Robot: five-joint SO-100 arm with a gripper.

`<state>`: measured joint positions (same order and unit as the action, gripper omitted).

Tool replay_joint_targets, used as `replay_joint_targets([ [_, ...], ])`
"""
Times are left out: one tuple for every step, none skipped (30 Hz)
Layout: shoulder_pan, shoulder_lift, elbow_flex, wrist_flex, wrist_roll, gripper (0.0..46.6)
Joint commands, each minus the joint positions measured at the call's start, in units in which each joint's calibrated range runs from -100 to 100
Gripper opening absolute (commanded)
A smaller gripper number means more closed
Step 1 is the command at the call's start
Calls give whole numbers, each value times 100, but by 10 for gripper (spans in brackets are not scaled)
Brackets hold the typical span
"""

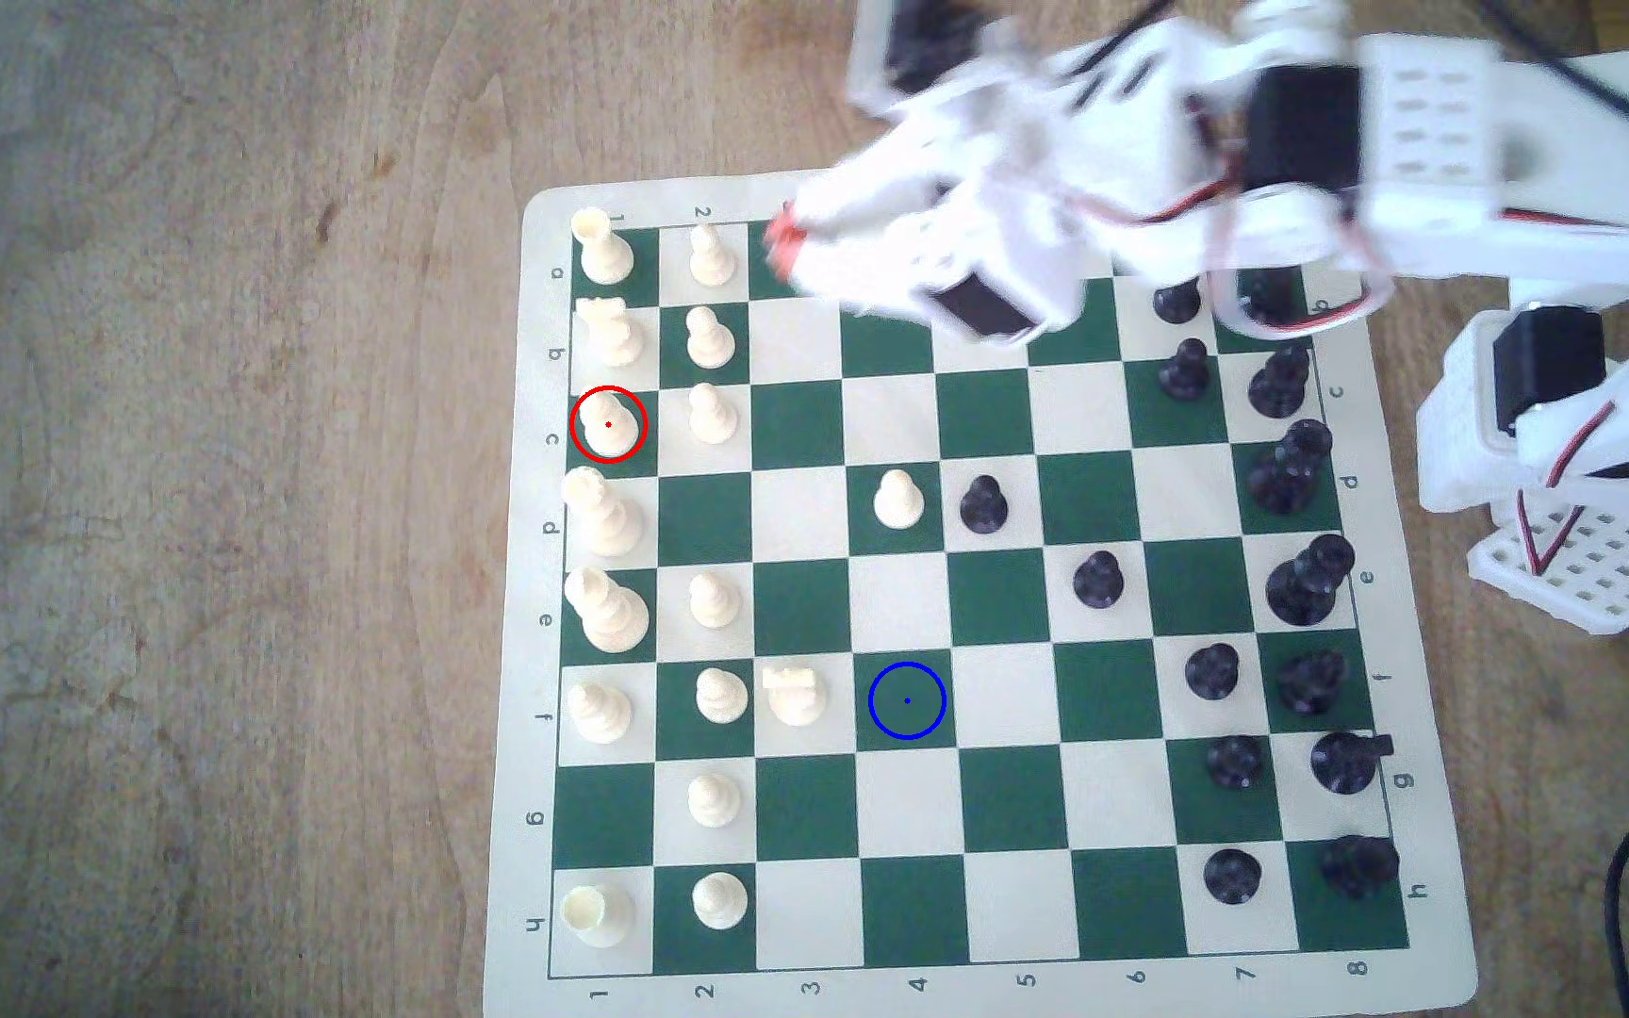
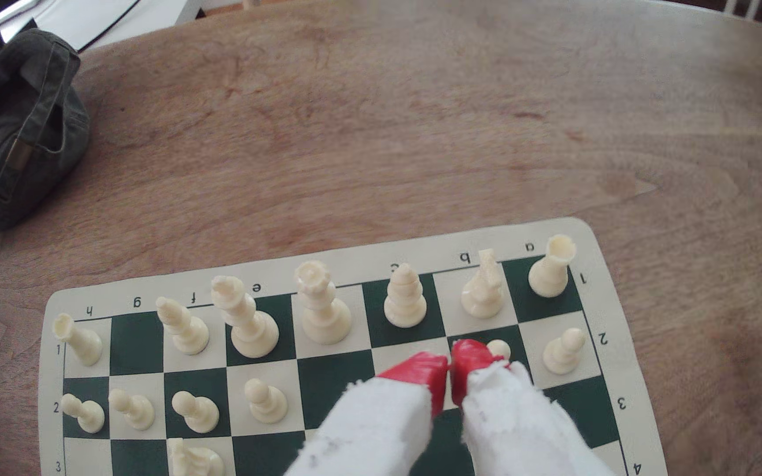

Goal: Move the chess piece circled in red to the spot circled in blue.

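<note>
The cream-white plastic bishop (image 1: 607, 426) stands untouched on its red-ringed green square at the board's edge, well apart from the blue-ringed green square (image 1: 907, 701). The red-tipped white tool (image 2: 450, 366), tips together and empty, should open, then descend straight between neighbouring pieces.

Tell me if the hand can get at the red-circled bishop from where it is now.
Probably yes. The hand, tips nearly shut and holding nothing, hovers above the second-rank pawns, just short of the bishop. Open space rises above the bishop, but the knight and queen flank it, so the tips must open and descend carefully.
</note>
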<state>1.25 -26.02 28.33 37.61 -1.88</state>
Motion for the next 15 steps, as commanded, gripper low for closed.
replay_joint_targets([
  [-51,734,-1383,178,-337,3],
  [-75,912,-1573,269,-415,3],
  [-114,1260,-1918,424,-488,5],
  [-129,1447,-2108,498,-523,5],
  [-145,1634,-2307,580,-537,8],
  [-168,1812,-2516,662,-537,17],
  [-184,1999,-2724,686,-557,26],
  [-207,2372,-3196,801,-640,46],
  [-223,2534,-3441,907,-659,52],
  [-239,2729,-3713,1014,-703,62],
  [-254,2899,-3967,1137,-708,66],
  [-278,3298,-4520,1374,-708,73],
  [-278,3442,-4719,1464,-708,77],
  [-286,3603,-4918,1538,-708,80],
  [-294,3731,-5064,1563,-708,84],
])
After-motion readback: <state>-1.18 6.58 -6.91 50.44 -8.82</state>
